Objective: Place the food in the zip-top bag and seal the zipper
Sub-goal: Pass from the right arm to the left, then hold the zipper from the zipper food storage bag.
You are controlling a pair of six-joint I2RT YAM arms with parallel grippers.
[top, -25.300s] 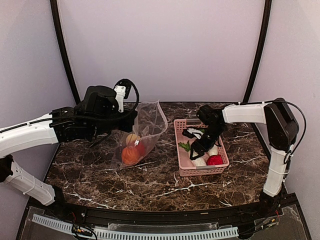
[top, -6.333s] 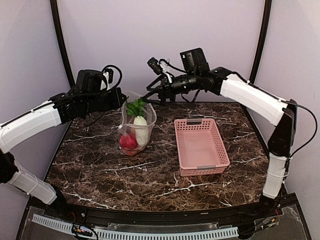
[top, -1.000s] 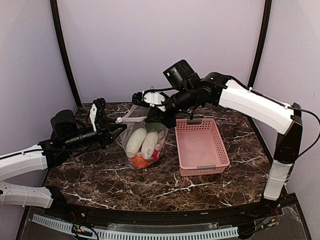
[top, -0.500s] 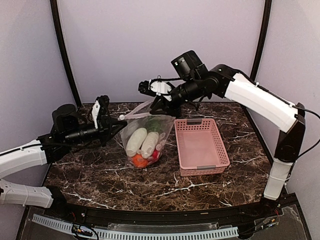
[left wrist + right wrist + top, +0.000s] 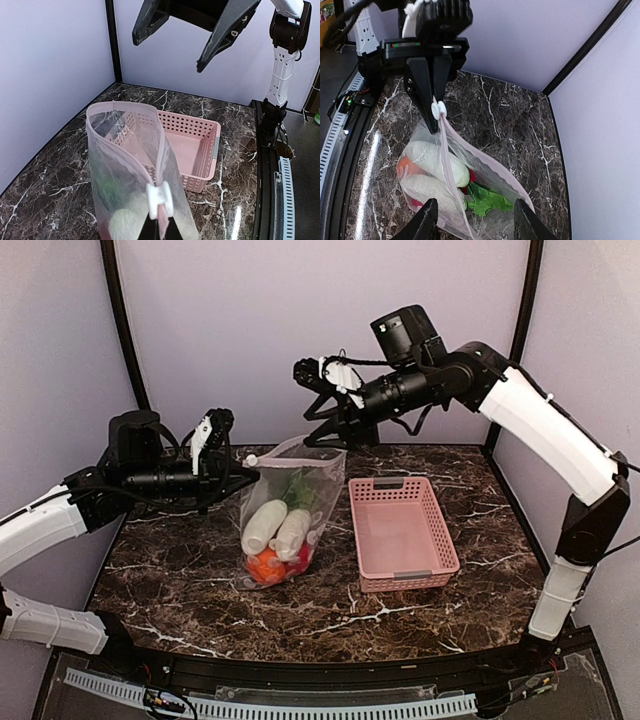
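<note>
The zip-top bag (image 5: 285,510) hangs upright over the table, its mouth (image 5: 125,145) gaping. Inside lie the food: white radishes (image 5: 262,525) (image 5: 437,160), green leaves (image 5: 487,197), an orange ball (image 5: 263,565) and something red (image 5: 474,176). My left gripper (image 5: 235,468) (image 5: 157,231) is shut on the end of the zipper strip, just behind the white slider (image 5: 160,196) (image 5: 438,109). High above the bag's far side my right gripper (image 5: 318,400) (image 5: 475,220) stands open, holding nothing and clear of the bag.
A pink basket (image 5: 400,530) (image 5: 197,145) with nothing in it stands right of the bag, close to it. Lilac walls with black corner posts (image 5: 125,340) close in the dark marble table (image 5: 180,580).
My right gripper has opened, let go of the bag's edge and risen up and to the right. My left gripper has shut on the zipper end and lifted it slightly.
</note>
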